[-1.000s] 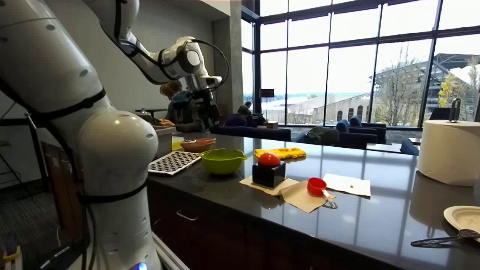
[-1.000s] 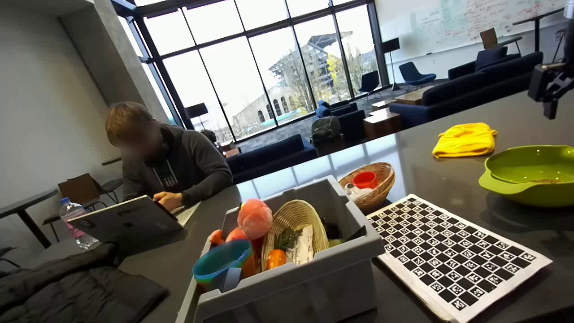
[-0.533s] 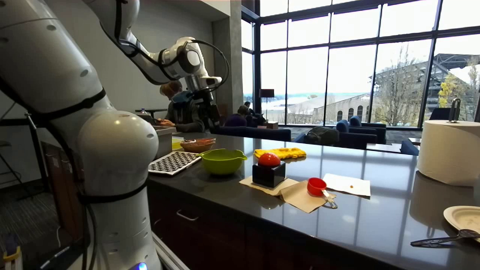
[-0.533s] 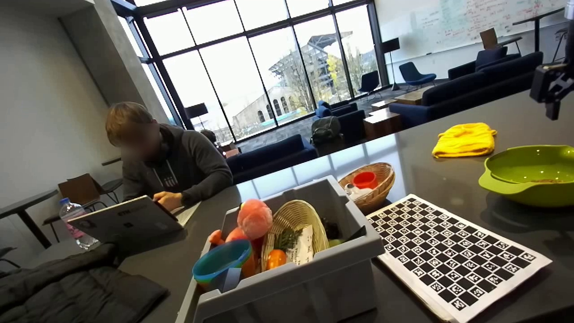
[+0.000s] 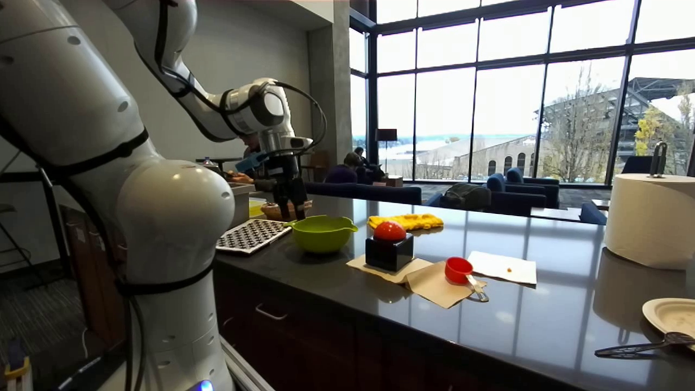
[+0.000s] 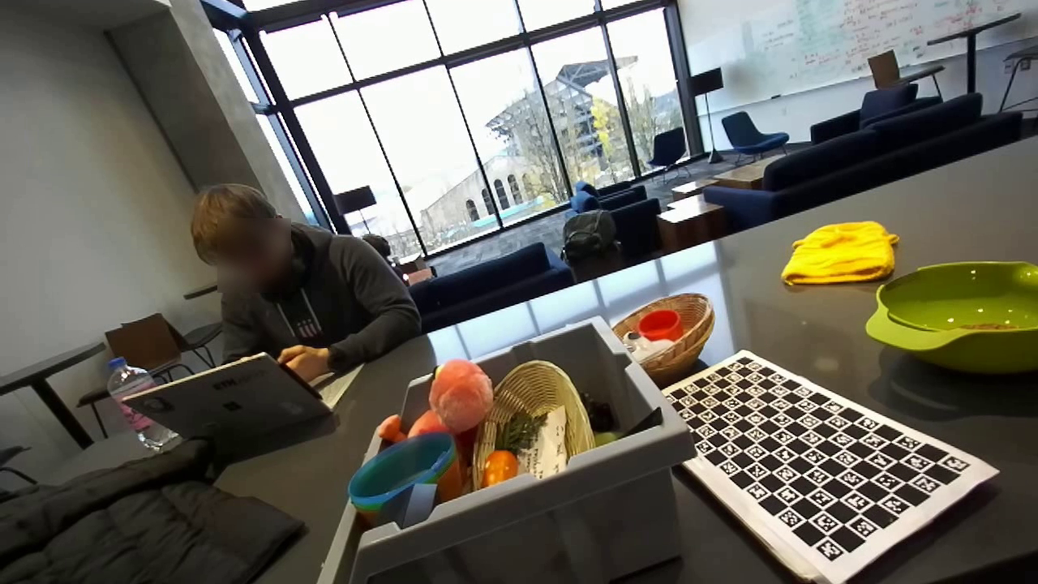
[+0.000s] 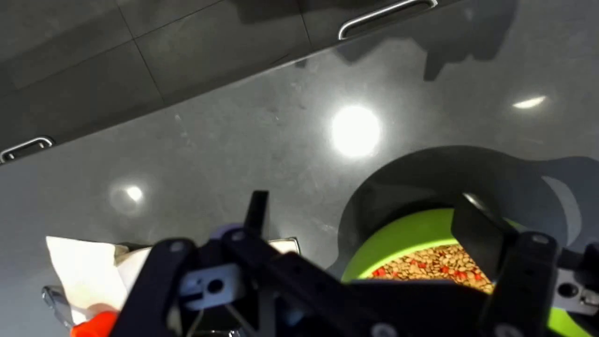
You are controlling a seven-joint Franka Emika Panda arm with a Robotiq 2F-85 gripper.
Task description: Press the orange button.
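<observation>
- Orange button [image 5: 390, 231]: atop black box [image 5: 389, 254], on brown paper [image 5: 419, 265].
- Red scoop [image 5: 458, 270]: on brown paper, near box.
- Green bowl [image 5: 322, 235]: opposite side of box, not touching.
- Gripper [image 5: 292, 213]: near bowl, fingers [image 7: 481, 238] spread wide, well off button.

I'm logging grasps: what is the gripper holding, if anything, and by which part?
Nothing is held: the gripper is open, its fingers spread apart.

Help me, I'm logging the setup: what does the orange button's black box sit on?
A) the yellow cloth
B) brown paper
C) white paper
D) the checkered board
B: in an exterior view, brown paper sticks out from under the black box carrying the orange button.
</observation>
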